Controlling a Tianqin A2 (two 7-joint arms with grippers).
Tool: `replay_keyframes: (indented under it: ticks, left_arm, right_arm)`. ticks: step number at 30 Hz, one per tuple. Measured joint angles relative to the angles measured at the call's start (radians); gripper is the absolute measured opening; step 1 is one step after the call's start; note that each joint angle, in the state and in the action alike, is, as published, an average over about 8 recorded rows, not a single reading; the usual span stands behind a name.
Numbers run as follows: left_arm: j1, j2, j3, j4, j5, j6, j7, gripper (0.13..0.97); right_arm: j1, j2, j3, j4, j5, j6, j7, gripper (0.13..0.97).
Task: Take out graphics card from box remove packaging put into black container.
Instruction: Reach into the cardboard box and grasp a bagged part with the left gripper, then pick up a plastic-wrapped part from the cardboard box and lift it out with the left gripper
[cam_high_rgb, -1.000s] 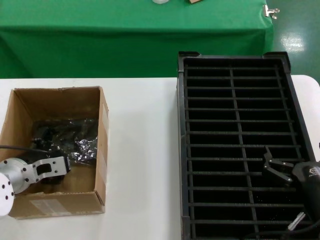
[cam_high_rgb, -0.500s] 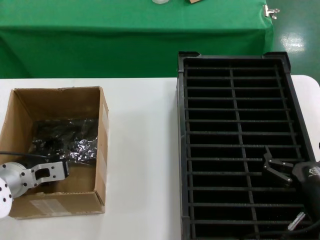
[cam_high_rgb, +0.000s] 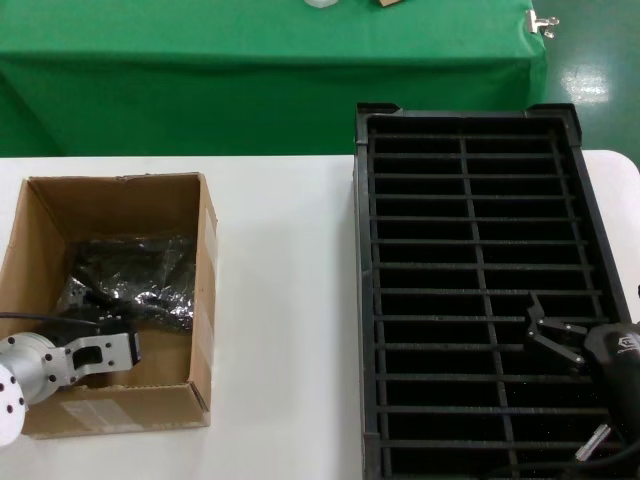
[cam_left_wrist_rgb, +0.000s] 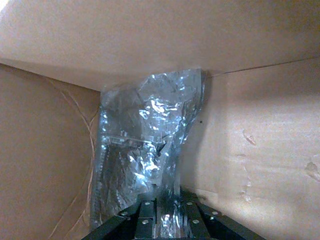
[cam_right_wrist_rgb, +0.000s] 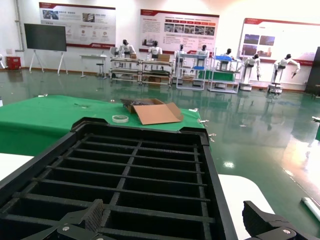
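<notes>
Bagged card pinched inside box

Left gripper (cam_high_rgb: 128, 345) reaches into the box (cam_high_rgb: 205, 250), fingers pinching the packaging (cam_high_rgb: 130, 280) lying on its floor. Right gripper (cam_high_rgb: 548, 335) hovers spread over the black container (cam_high_rgb: 362, 300).

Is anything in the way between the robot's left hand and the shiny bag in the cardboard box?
Nothing visible is. The left end effector is already down inside the box, and its fingers are closed on the near edge of the packaging. Only bare cardboard walls surround the bag.
</notes>
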Motion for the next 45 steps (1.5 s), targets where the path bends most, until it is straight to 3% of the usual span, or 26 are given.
replay_keyframes:
  ticks: [4,16,30,45]
  left_arm:
    - [0.015,-0.003,-0.018,-0.026,0.013,0.010,-0.001,0.211]
    - [0.071,-0.024,-0.096,-0.164,0.092,0.058,-0.054,0.146]
    - [0.146,-0.058,-0.207,-0.345,0.159,0.122,-0.127,0.139]
    - [0.272,-0.156,-0.347,-0.642,0.161,0.237,-0.230,0.139]
  right_arm:
    - [0.000,0.000,0.000,0.000,0.000,0.000,0.000,0.966]
    - [0.000,0.000,0.000,0.000,0.000,0.000,0.000,0.966]
    - [0.000,0.000,0.000,0.000,0.000,0.000,0.000,0.966]
    - [0.000,0.000,0.000,0.000,0.000,0.000,0.000,0.966]
